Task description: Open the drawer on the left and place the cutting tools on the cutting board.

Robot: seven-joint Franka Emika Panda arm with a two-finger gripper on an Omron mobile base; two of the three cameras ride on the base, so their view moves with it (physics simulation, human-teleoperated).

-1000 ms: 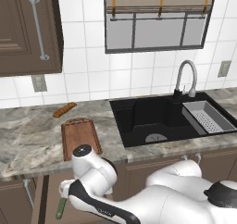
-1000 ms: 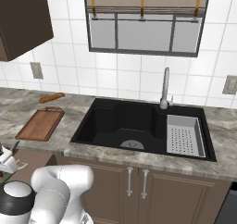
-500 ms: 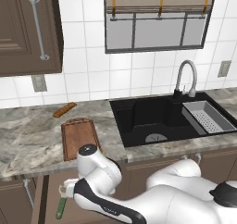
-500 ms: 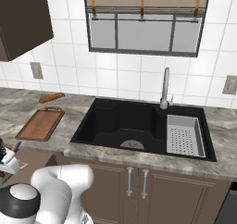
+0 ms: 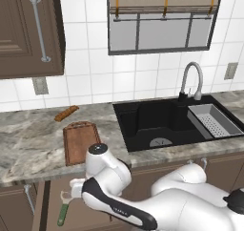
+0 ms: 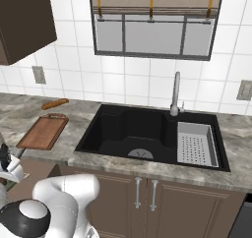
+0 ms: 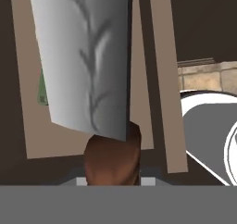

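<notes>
The gripper [image 6: 6,159] pinches a cleaver [image 7: 85,61] by its brown handle [image 7: 113,160]. In the hand view the wide grey blade runs from 6 toward 12 o'clock, long axis along the fingers, flat face to the camera. Beneath it lies the open drawer [image 7: 30,102], the peeler's green handle on its pale floor at 9 o'clock of the blade, a wall at 3 o'clock. In the left base view the green-handled peeler [image 5: 63,210] lies in the drawer, head toward 12 o'clock. The cutting board [image 5: 79,141] rests on the counter [image 5: 28,149] at 12 o'clock, surface bare, bread stick [image 5: 66,113] beyond.
</notes>
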